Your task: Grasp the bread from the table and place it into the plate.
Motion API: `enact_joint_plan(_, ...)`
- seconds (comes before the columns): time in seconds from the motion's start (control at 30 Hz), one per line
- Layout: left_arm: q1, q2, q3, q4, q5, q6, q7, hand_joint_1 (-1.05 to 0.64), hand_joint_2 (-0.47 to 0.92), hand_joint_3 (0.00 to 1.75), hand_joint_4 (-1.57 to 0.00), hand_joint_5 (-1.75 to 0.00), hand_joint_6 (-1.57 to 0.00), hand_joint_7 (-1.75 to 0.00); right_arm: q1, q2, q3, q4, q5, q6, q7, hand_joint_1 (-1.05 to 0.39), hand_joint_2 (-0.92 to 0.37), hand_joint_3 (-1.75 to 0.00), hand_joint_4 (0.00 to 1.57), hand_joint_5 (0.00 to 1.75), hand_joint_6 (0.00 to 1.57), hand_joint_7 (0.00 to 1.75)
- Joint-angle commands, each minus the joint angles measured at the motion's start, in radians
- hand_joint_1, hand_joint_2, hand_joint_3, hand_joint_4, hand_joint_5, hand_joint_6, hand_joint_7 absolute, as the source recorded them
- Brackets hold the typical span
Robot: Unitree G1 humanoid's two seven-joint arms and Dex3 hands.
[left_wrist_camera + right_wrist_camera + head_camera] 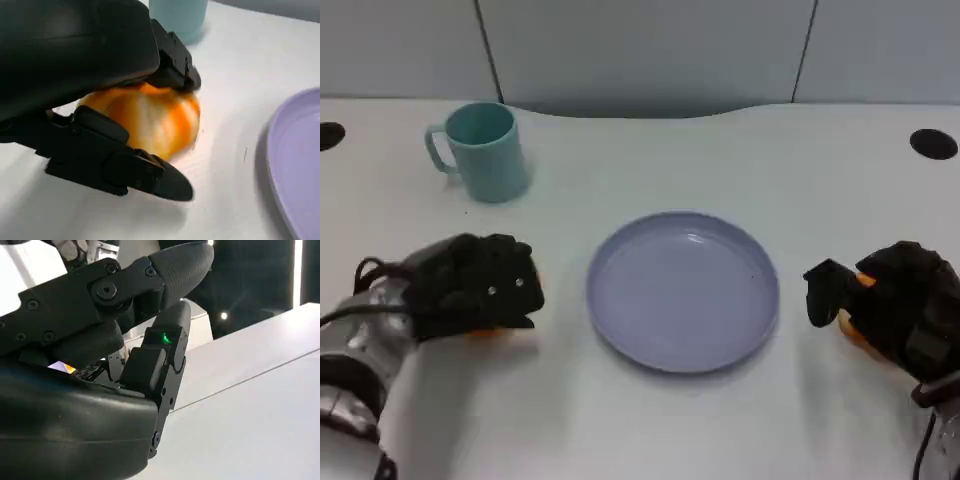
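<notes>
Head view, left hand (480,285): lies on the tabletop (650,420) left of the plate (682,290), fingers curled down over an orange thing whose edge shows under it.
Head view, right hand (890,305): right of the plate, fingers curled, with a second orange thing (852,325) showing under the palm; whether it is held I cannot tell.
Head view, plate: lilac, round, nothing in it, between the two hands and near both.
Head view, mug (480,150): teal, upright, behind the left hand, well apart from the plate.
Left wrist view, bread (150,117): a round orange and white bun on the tabletop, between the still closing upper and lower fingers (125,167) of the left hand, not yet clasped; no clear long axis.
Left wrist view, plate: its rim (280,165) lies just past the bun, on the side the fingers point to.
Right wrist view, right hand (125,355): fingers folded close; the thing under it is hidden here.
Relation for the move: the bun sits inside the left hand, so the likely job is to lift it and carry it sideways to the plate.
</notes>
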Motion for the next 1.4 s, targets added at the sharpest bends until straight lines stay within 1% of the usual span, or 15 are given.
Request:
enact_joint_plan(0.03,0.055,-0.016,-0.020,0.032,0.007,0.006,0.060,-0.16,0.77,0.00,-1.20,-0.12,-1.17,-0.11,0.012,-0.002,-0.007,-0.011,0.017,-0.006,0.009,-0.47,-0.89,0.00,0.74,1.38,1.24,0.01)
enact_joint_plan(0.2,0.059,0.005,0.016,0.022,-0.036,-0.094,0.132,-0.05,0.77,0.01,-1.22,-0.12,-1.19,-0.08,0.010,0.001,-0.005,-0.011,0.013,-0.018,0.006,-0.48,-0.89,0.00,0.73,1.41,1.24,0.02)
enact_joint_plan(0.3,0.037,0.019,0.039,0.005,-0.060,-0.149,0.176,-0.09,0.77,0.01,-1.24,-0.12,-1.19,-0.07,0.015,0.004,-0.004,-0.021,0.012,-0.011,-0.018,-0.49,-0.88,0.00,0.75,1.41,1.26,0.03)
enact_joint_plan(0.47,0.004,0.041,0.058,-0.024,-0.077,-0.232,0.227,-0.10,0.79,0.01,-1.22,-0.10,-1.17,-0.05,0.008,0.000,-0.002,-0.016,0.008,-0.024,-0.016,-0.48,-0.88,0.00,0.73,1.44,1.25,0.03)
enact_joint_plan(0.67,-0.032,0.064,0.075,-0.065,-0.086,-0.371,0.298,-0.16,0.79,0.01,-1.30,-0.16,-1.24,-0.07,-0.004,-0.005,0.003,-0.003,0.003,-0.025,-0.020,-0.46,-0.88,0.00,0.73,1.40,1.25,0.03)
enact_joint_plan(0.83,-0.040,0.068,0.069,-0.066,-0.080,-0.386,0.311,-0.18,0.79,0.01,-1.30,-0.17,-1.24,-0.06,0.001,-0.006,0.011,-0.015,0.001,-0.021,-0.029,-0.46,-0.88,0.00,0.73,1.41,1.24,0.03)
enact_joint_plan(0.97,-0.042,0.068,0.076,-0.089,-0.096,-0.442,0.288,-0.17,0.79,0.01,-1.31,-0.19,-1.24,-0.05,-0.006,0.002,0.007,0.001,0.005,-0.051,-0.022,-0.46,-0.89,0.00,0.73,1.42,1.24,0.02)
enact_joint_plan(1.1,-0.044,0.065,0.073,-0.092,-0.096,-0.430,0.257,-0.15,0.77,0.00,-1.26,-0.16,-1.21,-0.03,-0.006,0.003,0.010,0.001,0.004,-0.073,-0.020,-0.47,-0.89,0.00,0.72,1.42,1.24,0.03)
enact_joint_plan(1.13,-0.057,0.073,0.044,-0.092,-0.064,-0.369,0.222,-0.23,0.78,0.01,-1.17,-0.13,-1.12,-0.02,-0.007,0.003,0.008,0.004,0.007,-0.071,-0.019,-0.46,-0.89,0.00,0.72,1.43,1.24,0.03)
enact_joint_plan(1.17,-0.073,0.084,0.014,-0.092,-0.036,-0.296,0.152,-0.39,0.80,0.02,-1.01,-0.07,-0.94,-0.01,-0.005,0.004,0.008,0.004,0.008,-0.071,-0.022,-0.46,-0.89,0.00,0.72,1.43,1.25,0.03)
enact_joint_plan(1.2,-0.090,0.092,-0.017,-0.092,-0.010,-0.218,0.068,-0.57,0.84,0.03,-0.78,-0.04,-0.71,-0.01,-0.004,0.005,0.007,0.003,0.010,-0.068,-0.022,-0.46,-0.89,0.00,0.73,1.43,1.25,0.03)
enact_joint_plan(1.23,-0.101,0.098,-0.040,-0.096,0.008,-0.156,0.002,-0.79,0.88,0.03,-0.48,-0.01,-0.43,0.00,-0.005,0.006,0.006,0.004,0.013,-0.065,-0.017,-0.46,-0.89,0.00,0.73,1.43,1.25,0.03)
enact_joint_plan(1.27,-0.103,0.099,-0.054,-0.101,0.017,-0.112,-0.042,-0.89,0.90,0.04,-0.36,-0.01,-0.33,0.00,-0.005,0.008,0.004,0.006,0.016,-0.060,-0.014,-0.45,-0.89,0.00,0.73,1.43,1.24,0.03)
enact_joint_plan(1.33,-0.094,0.101,-0.067,-0.116,0.026,-0.057,-0.083,-1.01,0.92,0.06,-0.16,0.00,-0.20,0.00,-0.005,0.010,0.003,0.007,0.018,-0.056,-0.015,-0.46,-0.88,0.00,0.73,1.44,1.25,0.04)
enact_joint_plan(1.4,-0.080,0.101,-0.077,-0.117,0.030,-0.031,-0.087,-1.04,0.92,0.15,-0.06,0.00,-0.14,0.00,-0.001,0.008,0.008,0.000,0.011,-0.059,-0.025,-0.49,-0.88,0.00,0.74,1.44,1.26,0.04)
